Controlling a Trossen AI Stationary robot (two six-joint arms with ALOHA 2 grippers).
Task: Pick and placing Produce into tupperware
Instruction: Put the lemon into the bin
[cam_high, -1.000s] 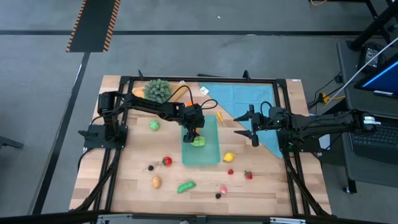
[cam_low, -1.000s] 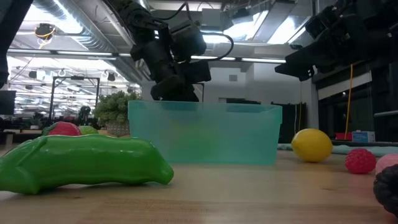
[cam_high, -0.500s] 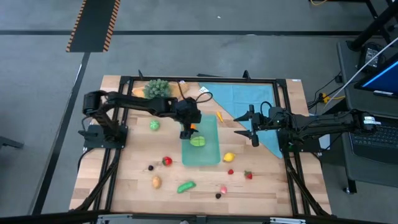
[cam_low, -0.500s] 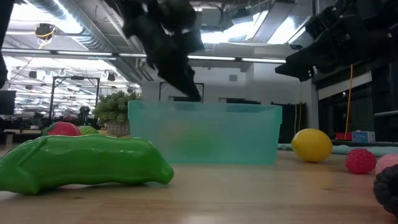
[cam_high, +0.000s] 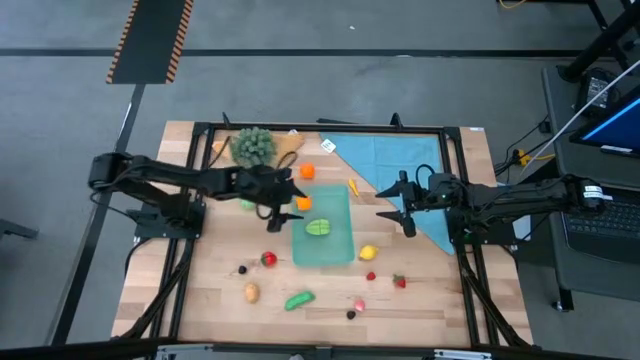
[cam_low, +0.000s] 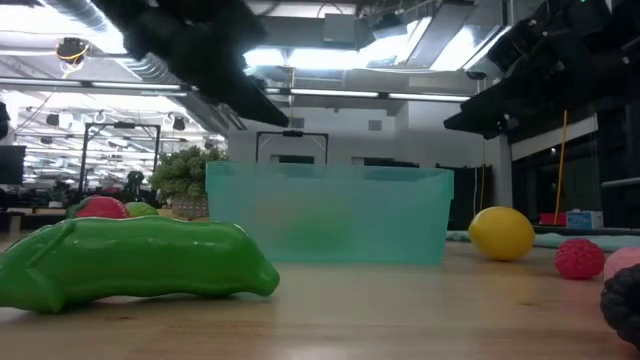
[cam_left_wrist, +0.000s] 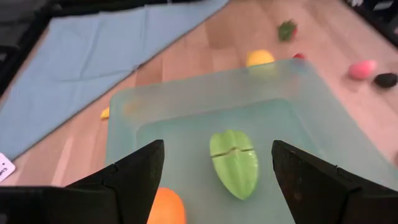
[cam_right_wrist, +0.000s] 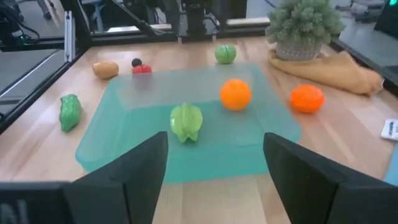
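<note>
While the tupperware (cam_high: 323, 228) sits mid-table holding a green piece (cam_high: 318, 228) and an orange (cam_high: 303, 203), left gripper (cam_high: 275, 205) hovers just beside its left edge, fingers apart, empty. Right gripper (cam_high: 404, 210) waits over blue cloth (cam_high: 400, 160), spread, empty.

So the teal tupperware (cam_high: 323, 228) sits mid-bench, open, holding a green ridged fruit (cam_high: 318, 228) and an orange (cam_high: 303, 203) near its rim. Lemon (cam_high: 368, 253), pea pod (cam_high: 298, 299), and berries lie scattered outside.
</note>
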